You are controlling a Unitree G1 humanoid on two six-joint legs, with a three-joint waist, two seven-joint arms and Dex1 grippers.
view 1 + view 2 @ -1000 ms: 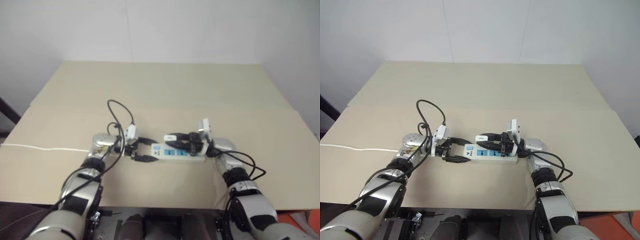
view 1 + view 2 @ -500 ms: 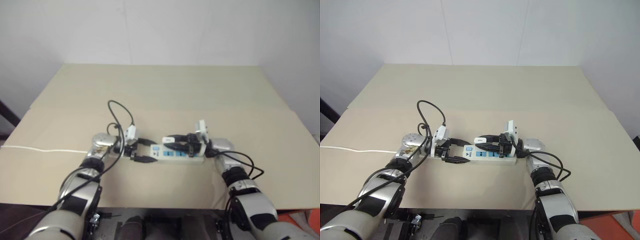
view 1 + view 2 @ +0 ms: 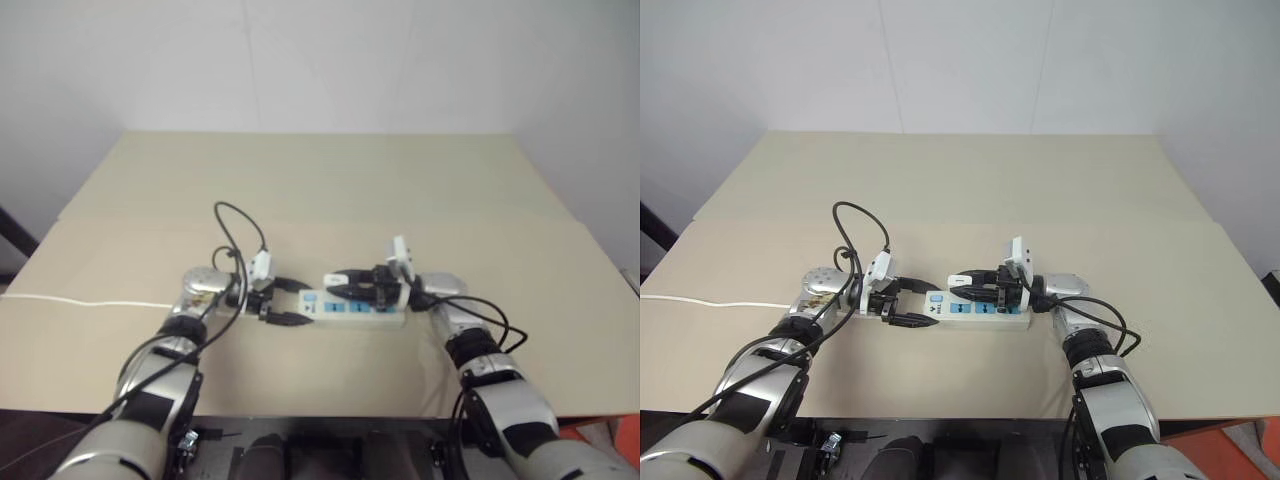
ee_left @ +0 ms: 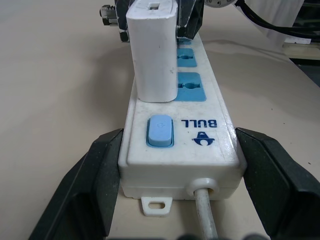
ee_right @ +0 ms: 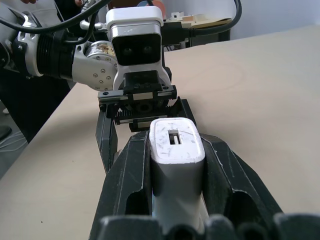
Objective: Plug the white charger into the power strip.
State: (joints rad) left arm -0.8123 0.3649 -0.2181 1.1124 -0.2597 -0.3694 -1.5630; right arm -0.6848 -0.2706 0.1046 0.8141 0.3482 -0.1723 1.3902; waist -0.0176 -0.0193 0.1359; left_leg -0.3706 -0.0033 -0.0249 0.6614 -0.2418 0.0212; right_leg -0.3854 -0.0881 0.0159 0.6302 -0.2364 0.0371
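— What's it all sitting on?
— A broad beige table (image 3: 1040,180), with a seam running straight across it.
— And what's lying right on the top?
— The power strip (image 3: 975,312), flat near the front edge, lengthwise along that edge. A thin white cord (image 3: 710,302) lies on the table's left part and runs off the left side.

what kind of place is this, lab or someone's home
Probably a lab or test room, not a home: a bare beige table against a plain white wall, holding just a power strip with a white charger.
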